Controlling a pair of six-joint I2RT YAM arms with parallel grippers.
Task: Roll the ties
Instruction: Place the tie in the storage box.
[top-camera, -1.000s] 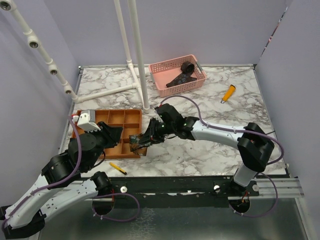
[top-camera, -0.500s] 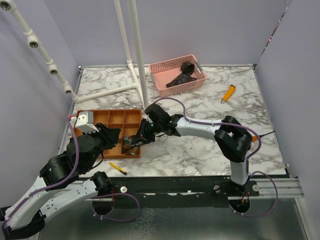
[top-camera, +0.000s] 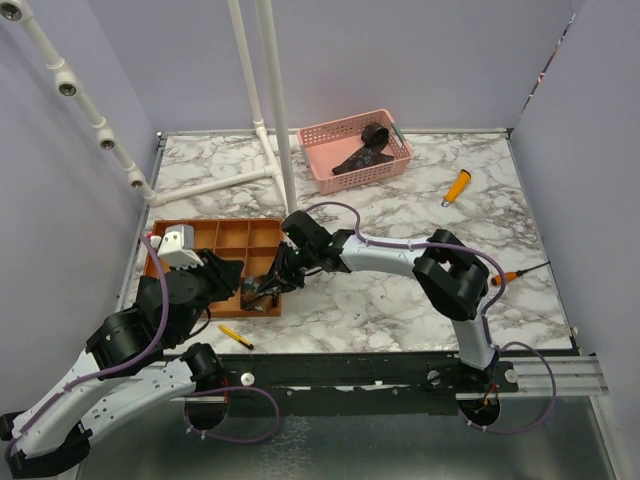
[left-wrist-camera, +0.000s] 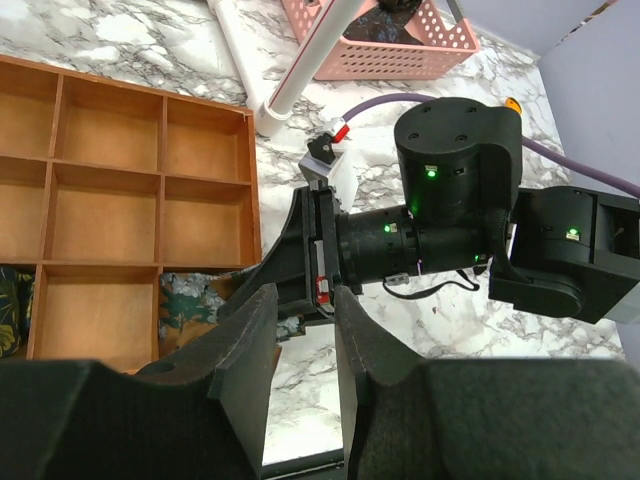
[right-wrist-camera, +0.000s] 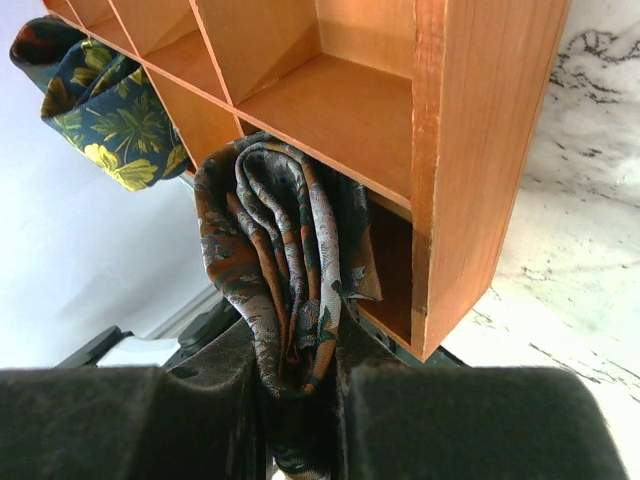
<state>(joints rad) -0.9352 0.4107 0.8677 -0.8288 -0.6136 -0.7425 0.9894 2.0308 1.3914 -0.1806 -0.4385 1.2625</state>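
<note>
Two ties: both at the wooden tray's (right-wrist-camera: 480, 150) near edge.
Right gripper (right-wrist-camera: 300, 372): pinched on the rust-grey rolled tie (right-wrist-camera: 285, 270); the coil juts out at 12 o'clock from the fingertips, partly inside the near-right cell.
Leaf-print tie (right-wrist-camera: 105, 110): 10 o'clock from the coil, right wrist view.
Left gripper (left-wrist-camera: 305, 340): slightly parted, empty.

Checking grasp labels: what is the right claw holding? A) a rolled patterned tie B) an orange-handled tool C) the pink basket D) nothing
A: the right claw is shut on the rolled tie at a corner compartment of the wooden tray.
</note>
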